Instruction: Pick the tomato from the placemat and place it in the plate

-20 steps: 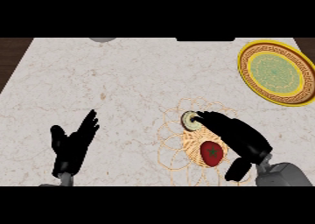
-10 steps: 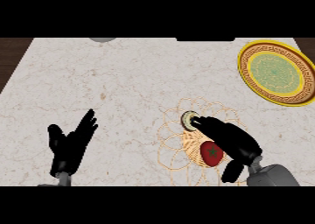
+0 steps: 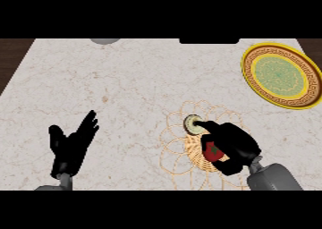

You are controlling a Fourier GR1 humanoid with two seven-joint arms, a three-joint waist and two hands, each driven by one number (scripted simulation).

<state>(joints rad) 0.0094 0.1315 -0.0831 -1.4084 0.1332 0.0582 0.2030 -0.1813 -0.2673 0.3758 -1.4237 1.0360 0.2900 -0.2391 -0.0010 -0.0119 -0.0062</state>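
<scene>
**Right hand wrapped round the tomato on the placemat**

Your left hand (image 3: pixel 74 145) rests spread, fingers up, well left of the placemat (image 3: pixel 177 147); the tomato (image 3: pixel 211 152) sits on the mat's right half, just below a small round disc (image 3: pixel 192 124); your right hand (image 3: pixel 236 141) curls round it from the right; seat thumb and fingers on opposite sides, lift straight, then carry it up-right of the mat to the yellow-rimmed plate (image 3: pixel 281 74).

Items counted on the one tabletop (image 3: pixel 124 85):
- One tomato (image 3: pixel 212 153) was at 5 o'clock.
- One placemat (image 3: pixel 188 150) lay at 5 o'clock.
- One plate (image 3: pixel 280 75) stood at 2 o'clock.
- One small round disc (image 3: pixel 192 124) sat near centre.
- Two hands showed: left hand (image 3: pixel 69 145) at 8 o'clock, right hand (image 3: pixel 235 144) at 5 o'clock.
</scene>
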